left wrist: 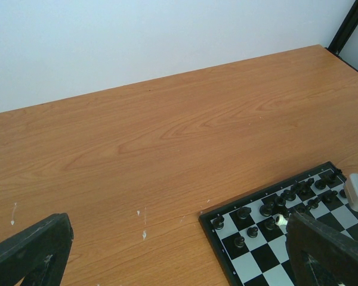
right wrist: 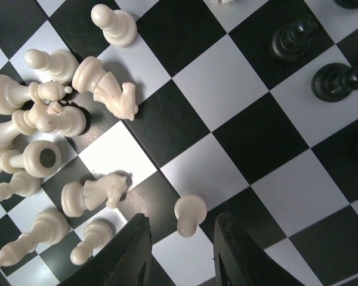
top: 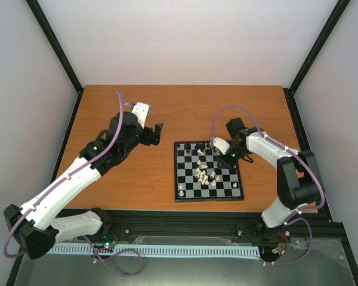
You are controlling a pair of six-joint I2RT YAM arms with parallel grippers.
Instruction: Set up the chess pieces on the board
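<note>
One wooden table point(top: 185, 113) carries the board point(top: 190, 173) toward its right side, black pieces point(left wrist: 266, 210) standing along the far rows and white pieces point(right wrist: 62, 119) heaped mostly on their sides near the middle. My left gripper point(top: 157, 134) hangs spread wide over bare wood just left of the board. My right gripper point(right wrist: 182, 256) sits low over the squares, fingers parted and empty, a lone white pawn point(right wrist: 190, 214) just ahead of the tips.

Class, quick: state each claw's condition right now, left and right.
Left claw: open, holding nothing.
Right claw: open, a white pawn between its tips, not gripped.
</note>
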